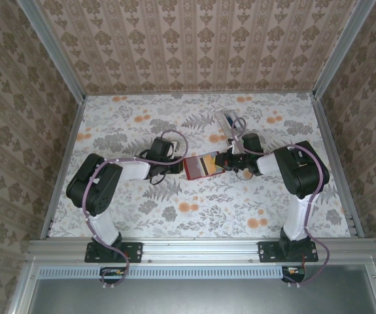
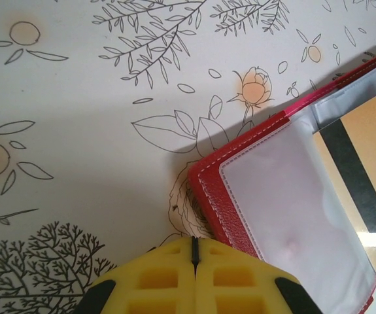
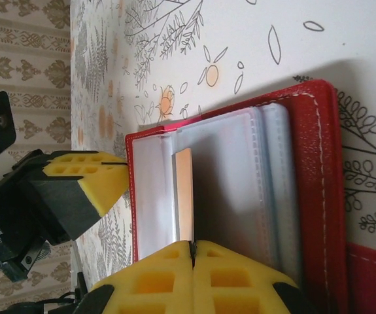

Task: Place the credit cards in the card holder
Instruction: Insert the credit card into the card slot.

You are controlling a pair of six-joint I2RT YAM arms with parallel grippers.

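The fingers of the left gripper (image 2: 194,245) are seen pressed together, with only a thin dark seam between the two yellow pads and nothing held. Their tips are set against the near corner of the card holder (image 2: 230,212), touching its red stitched edge or lying just beside it. From the right wrist the left gripper (image 3: 123,167) is seen at the holder's far edge, its tip met with the red border.

The fingers of the right gripper (image 3: 193,247) are likewise closed, and a credit card (image 3: 185,196) is pinched between them by its end. The card is held on edge over the open card holder (image 3: 312,170), its pale orange face turned aside and its other end reaching towards the holder's far border. Whether its lower edge is already inside a clear pocket cannot be told. From the left wrist the same card (image 2: 371,150) is shown as orange with a black stripe, beside the holder's clear sleeves.

From above, the card holder (image 1: 201,167) is found lying open on the flowered table (image 1: 142,124), between the left gripper (image 1: 176,168) and the right gripper (image 1: 225,161). A pale stand with dark blue cards in it is seen on the table beyond the right gripper, near it but apart from the holder. Lilac cables (image 1: 174,139) are looped over both wrists.
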